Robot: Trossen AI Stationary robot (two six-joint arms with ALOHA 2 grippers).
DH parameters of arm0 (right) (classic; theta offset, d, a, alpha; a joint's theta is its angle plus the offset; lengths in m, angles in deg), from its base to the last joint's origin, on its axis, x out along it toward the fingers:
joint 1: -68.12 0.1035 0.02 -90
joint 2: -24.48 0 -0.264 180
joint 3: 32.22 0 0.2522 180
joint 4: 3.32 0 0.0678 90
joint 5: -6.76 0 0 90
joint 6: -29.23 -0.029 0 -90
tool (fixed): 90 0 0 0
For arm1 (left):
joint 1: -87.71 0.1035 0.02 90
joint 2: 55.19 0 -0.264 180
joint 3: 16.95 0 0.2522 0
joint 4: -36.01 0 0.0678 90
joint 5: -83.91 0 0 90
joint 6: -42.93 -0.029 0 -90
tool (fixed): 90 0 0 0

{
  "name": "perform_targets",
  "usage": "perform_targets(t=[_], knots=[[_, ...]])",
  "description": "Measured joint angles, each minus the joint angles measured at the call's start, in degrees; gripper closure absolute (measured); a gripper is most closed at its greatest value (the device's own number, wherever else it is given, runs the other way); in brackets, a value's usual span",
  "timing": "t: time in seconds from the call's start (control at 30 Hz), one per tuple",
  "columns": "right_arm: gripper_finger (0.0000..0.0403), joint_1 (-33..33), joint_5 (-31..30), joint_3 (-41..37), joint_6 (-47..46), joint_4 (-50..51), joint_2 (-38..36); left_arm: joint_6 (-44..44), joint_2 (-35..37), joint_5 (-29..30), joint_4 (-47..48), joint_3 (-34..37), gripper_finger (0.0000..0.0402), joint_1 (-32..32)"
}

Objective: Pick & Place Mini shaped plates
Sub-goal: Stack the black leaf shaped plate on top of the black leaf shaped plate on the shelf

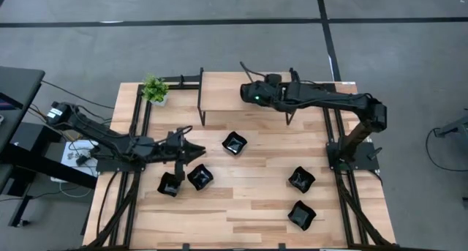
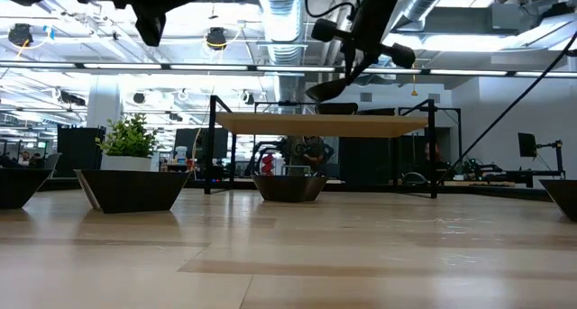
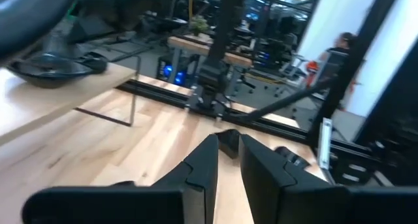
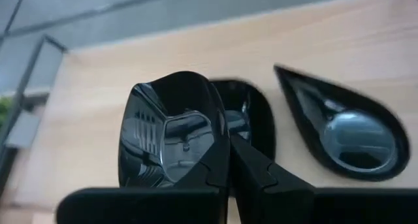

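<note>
Right gripper [image 4: 228, 162] is clamped on the rim of a glossy black roundish mini plate [image 4: 171, 129], holding it above the raised light-wood shelf [image 1: 230, 94] at the back of the table. Right below on that shelf there's another dark plate [image 4: 251, 116] mostly hidden behind the held one, and just beside it a black teardrop-shaped plate [image 4: 343, 129]. Left gripper [image 1: 196, 153] hangs in front of the shelf, fingers [image 3: 268, 172] slightly parted with nothing between them; two black wavy-rimmed squarish plates [image 1: 186, 181] sit just beside it. Three more are scattered on the butcher-block tabletop [image 1: 248, 207] in front of the shelf. A small green potted plant [image 1: 154, 90] sits just off the shelf's left end.
</note>
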Motion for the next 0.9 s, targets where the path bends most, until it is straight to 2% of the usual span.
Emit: perform_targets(t=[0.17, 0.53, 0.67, 0.9], knots=[[0.0399, -0.29, -2.79, 0.06, -2.62, 1.19, -0.44, -0.28, 0.00, -2.78, 0.01, 0.00, 0.0337, -0.34], [0.0399, -1.73, -2.38, 0.06, -1.99, 2.93, -0.15, -0.44, 0.00, -4.30, 0.07, 0.00, 0.0337, -0.34], [0.0399, -2.21, -2.39, 0.06, -1.85, 2.95, -0.13, -0.42, 0.00, -6.85, 0.09, 0.00, 0.0337, -0.34], [0.0399, -2.65, -2.15, 0.06, -1.68, 3.01, -0.13, -0.44, 0.00, -6.94, 0.09, 0.00, 0.0337, -0.31]])
